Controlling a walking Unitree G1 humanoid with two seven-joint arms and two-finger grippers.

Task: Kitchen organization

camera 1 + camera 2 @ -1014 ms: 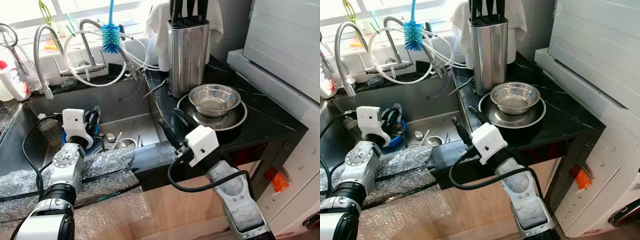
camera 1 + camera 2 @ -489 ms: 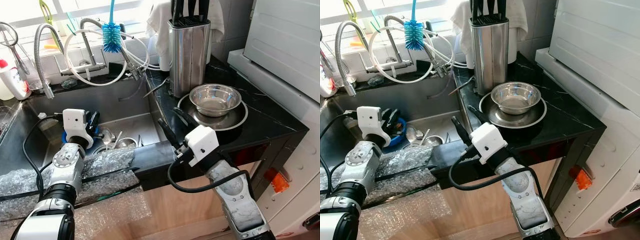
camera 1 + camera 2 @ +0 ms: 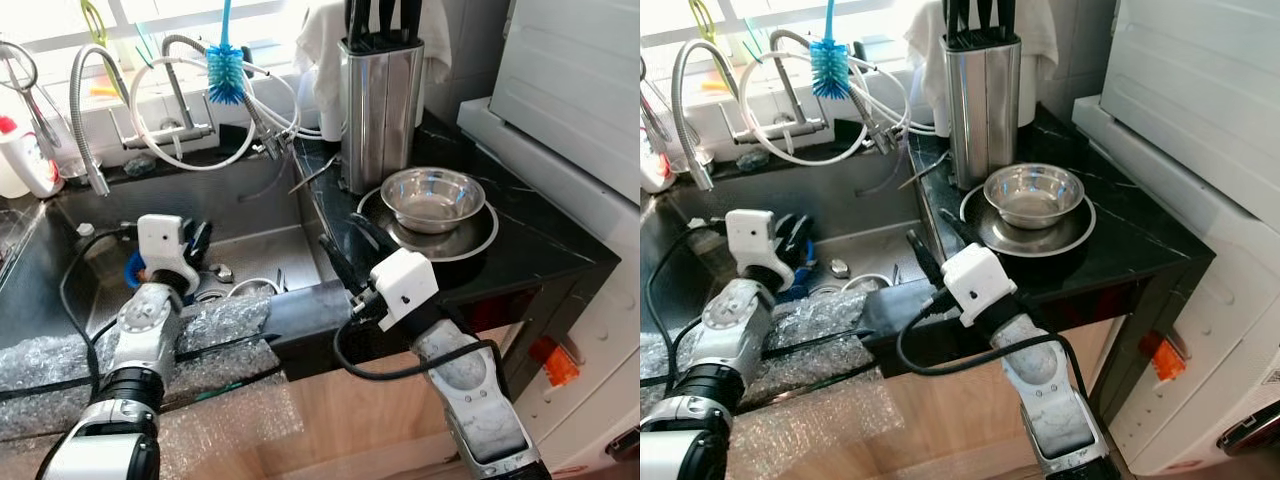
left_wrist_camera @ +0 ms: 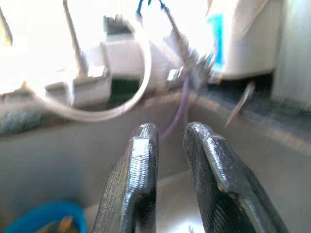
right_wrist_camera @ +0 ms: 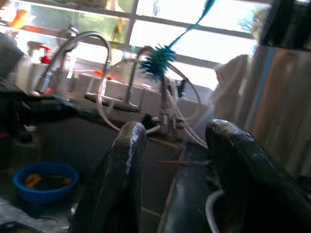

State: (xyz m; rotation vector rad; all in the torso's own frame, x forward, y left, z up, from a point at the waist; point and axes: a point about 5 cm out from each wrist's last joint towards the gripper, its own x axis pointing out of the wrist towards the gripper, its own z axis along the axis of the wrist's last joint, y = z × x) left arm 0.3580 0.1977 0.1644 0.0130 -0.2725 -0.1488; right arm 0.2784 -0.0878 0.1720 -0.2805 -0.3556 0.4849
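Note:
A steel bowl (image 3: 432,197) rests on a steel plate (image 3: 470,235) on the black counter. Behind them stands a steel knife block (image 3: 380,100). My right gripper (image 3: 338,238) is open, hovering at the counter's front-left corner just short of the plate; its fingers (image 5: 124,179) stand wide apart with nothing between them. My left gripper (image 3: 197,238) hangs over the sink (image 3: 260,200), beside a blue bowl (image 3: 133,268) on the sink floor. Its fingers (image 4: 138,184) are a narrow gap apart and hold nothing.
Small utensils (image 3: 222,272) lie near the drain. Faucets and looped hoses (image 3: 190,120) line the back of the sink, and a blue bottle brush (image 3: 225,70) hangs above them. Bubble wrap (image 3: 200,330) covers the front ledge. A white appliance (image 3: 570,90) stands at the right.
My left arm has shifted a little to the right over the sink, covering more of the blue bowl. The right arm has stayed put.

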